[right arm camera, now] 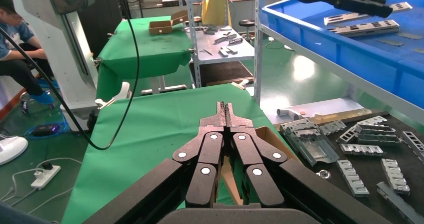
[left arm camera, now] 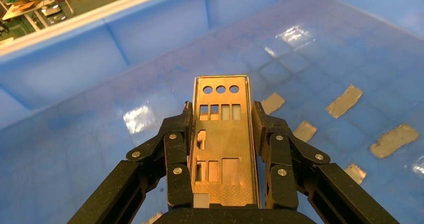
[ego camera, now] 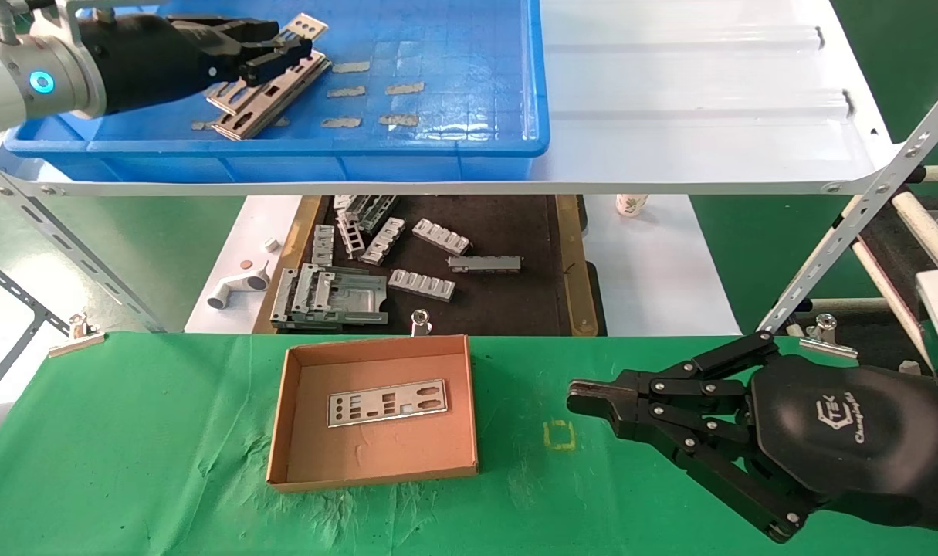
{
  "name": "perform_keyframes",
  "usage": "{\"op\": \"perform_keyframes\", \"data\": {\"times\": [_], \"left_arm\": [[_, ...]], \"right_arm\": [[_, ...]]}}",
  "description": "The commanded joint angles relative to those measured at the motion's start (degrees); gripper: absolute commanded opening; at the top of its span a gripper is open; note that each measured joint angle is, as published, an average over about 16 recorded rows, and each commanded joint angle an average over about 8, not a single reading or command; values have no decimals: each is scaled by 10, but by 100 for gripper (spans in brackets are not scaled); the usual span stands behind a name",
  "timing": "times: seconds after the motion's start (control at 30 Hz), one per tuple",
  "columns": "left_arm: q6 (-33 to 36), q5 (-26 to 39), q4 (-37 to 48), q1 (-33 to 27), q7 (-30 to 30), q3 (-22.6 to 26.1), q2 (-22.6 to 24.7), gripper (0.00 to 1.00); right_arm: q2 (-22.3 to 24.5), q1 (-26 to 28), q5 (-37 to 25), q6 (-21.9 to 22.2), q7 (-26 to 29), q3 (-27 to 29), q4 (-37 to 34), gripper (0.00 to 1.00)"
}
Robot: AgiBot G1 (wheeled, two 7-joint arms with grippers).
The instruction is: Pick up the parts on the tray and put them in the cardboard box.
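My left gripper point(ego camera: 283, 50) reaches into the blue tray point(ego camera: 438, 158) and is shut on one silver plate point(ego camera: 305, 28) by its long edges. In the left wrist view the plate point(left arm camera: 222, 144) sits between the fingers point(left arm camera: 186, 119), with the tray floor point(left arm camera: 100, 149) beneath. More plates point(ego camera: 272, 96) lie stacked under the gripper. The cardboard box point(ego camera: 376, 401) on the green table holds one plate point(ego camera: 387, 403). My right gripper point(ego camera: 580, 401) is shut and empty, parked to the right of the box; its own view point(right arm camera: 225, 107) shows the box corner point(right arm camera: 272, 136).
Tape patches point(ego camera: 360, 93) dot the tray floor. Below the white shelf point(ego camera: 708, 93), a dark mat point(ego camera: 507, 232) carries grey ribbed brackets point(ego camera: 422, 284). A slanted metal strut point(ego camera: 862, 201) stands at the right. A yellow square mark point(ego camera: 559, 435) is on the green cloth.
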Motion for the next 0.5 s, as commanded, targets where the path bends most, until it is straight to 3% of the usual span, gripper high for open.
{"op": "perform_keyframes", "data": {"times": [0.03,0.23,0.5], "left_arm": [[3,-1,-1,-3,1,-1,-1,0],[93,-4,-20,-25,16,-1,-22,0],[294,-9,-56,-55,45,0,-58,0]], "right_arm": [[0,0,0,0,0,0,0,0],[0,0,0,0,0,0,0,0],[0,0,0,0,0,0,0,0]]}}
